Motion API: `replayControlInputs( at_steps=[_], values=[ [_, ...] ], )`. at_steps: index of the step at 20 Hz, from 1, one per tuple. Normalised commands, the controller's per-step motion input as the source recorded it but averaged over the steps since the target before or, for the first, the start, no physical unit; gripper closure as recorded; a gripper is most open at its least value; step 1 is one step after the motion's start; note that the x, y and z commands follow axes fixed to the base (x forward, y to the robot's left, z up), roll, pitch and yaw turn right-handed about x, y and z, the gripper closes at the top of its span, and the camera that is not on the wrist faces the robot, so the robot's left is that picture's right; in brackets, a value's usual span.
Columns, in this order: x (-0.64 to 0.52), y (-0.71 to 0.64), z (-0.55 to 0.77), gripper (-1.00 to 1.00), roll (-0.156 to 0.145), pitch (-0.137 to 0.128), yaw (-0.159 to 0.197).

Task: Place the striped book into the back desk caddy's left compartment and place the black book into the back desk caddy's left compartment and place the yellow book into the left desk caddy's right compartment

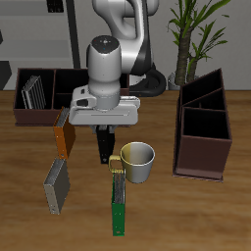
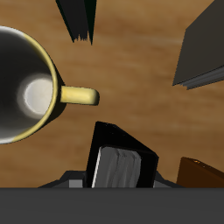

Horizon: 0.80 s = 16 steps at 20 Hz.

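My gripper [image 1: 105, 135] is shut on the black book [image 1: 105, 149], which hangs upright under it close to the tabletop; the wrist view shows the book [image 2: 131, 149] between the fingers [image 2: 115, 168]. The yellow book [image 1: 63, 132], orange-brown, lies beside the gripper and shows in the wrist view [image 2: 206, 171]. A grey striped book [image 1: 34, 93] stands in the outer compartment of the back desk caddy [image 1: 61, 75]. The left desk caddy [image 1: 201, 147] stands past the mug, all compartments empty.
A white mug [image 1: 139, 162] with a yellow rim stands right beside the held book, its handle [image 2: 79, 94] toward the gripper. A green book [image 1: 119, 201] lies near the front edge. A grey book [image 1: 56, 184] lies nearer the front. A plant [image 1: 191, 34] stands at the back.
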Motion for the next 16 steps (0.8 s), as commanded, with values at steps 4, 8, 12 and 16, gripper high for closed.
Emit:
replayControlInputs(
  at_steps=[4, 8, 12, 16],
  values=[
    [-0.21, -0.09, 0.89, 1.0, 0.009, -0.059, 0.021],
    [-0.28, -0.18, 0.75, 1.0, 0.043, 0.05, 0.005],
    [-0.46, -0.3, 0.81, 1.0, 0.058, -0.043, 0.007],
    [-0.59, -0.51, 0.79, 1.0, 0.068, -0.033, -0.03]
  ],
)
